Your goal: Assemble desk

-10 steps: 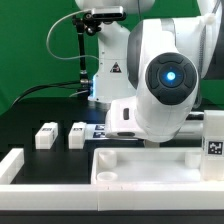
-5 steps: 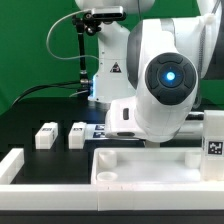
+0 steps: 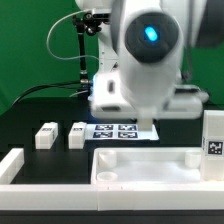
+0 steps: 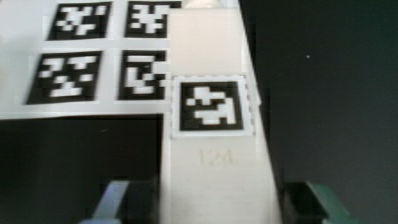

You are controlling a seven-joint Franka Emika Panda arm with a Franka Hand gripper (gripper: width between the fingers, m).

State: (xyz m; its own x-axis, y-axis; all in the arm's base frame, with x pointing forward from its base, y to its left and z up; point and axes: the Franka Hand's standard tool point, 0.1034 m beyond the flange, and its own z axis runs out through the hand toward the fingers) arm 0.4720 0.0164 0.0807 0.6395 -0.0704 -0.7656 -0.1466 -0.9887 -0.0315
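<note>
One leg (image 4: 214, 150) is held clamped in the gripper (image 4: 215, 204) above the marker board (image 4: 107, 55), on the far side of the tabletop (image 3: 130, 152), and may be twisted or dropped if it is gripped off-centre.

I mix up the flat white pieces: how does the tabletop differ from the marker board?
The tabletop has a raised rim and shows no tags; the marker board is a thin sheet carrying black-and-white tags. The tabletop looks broader and lies nearer the exterior camera than the marker board. Both are white and lie flat on the black table.
</note>
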